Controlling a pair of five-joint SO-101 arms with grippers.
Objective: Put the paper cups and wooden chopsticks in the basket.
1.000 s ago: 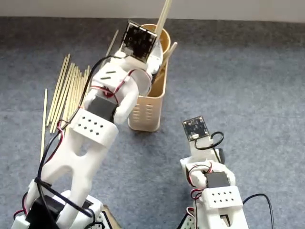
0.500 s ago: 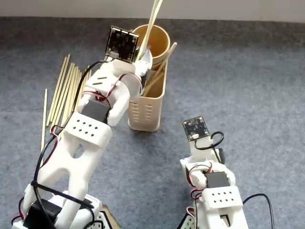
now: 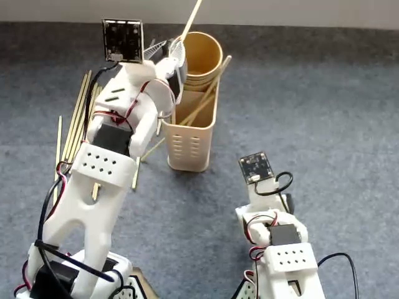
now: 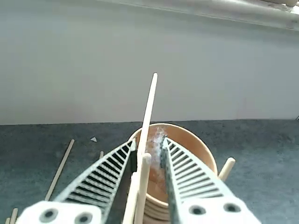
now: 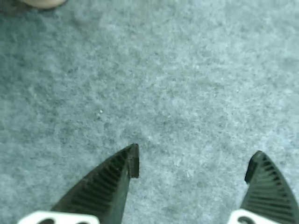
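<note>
The beige slotted basket stands mid-table and holds stacked paper cups plus a few leaning chopsticks. My left gripper hangs at the basket's far left corner beside the cups. It is partly open around wooden chopsticks that stick up past its fingertips. Several more chopsticks lie on the carpet to the left of that arm. My right gripper is open over bare grey carpet, and its arm sits at the front right.
One loose chopstick lies slanted on the carpet by the basket's left side, partly under the left arm. Grey carpet stretches open to the right of the basket. A pale wall runs behind the table.
The left arm has swung left, from over the basket opening to its left corner, the chopsticks now loose between the parted fingers and slanting more to the right. The right arm has not moved.
</note>
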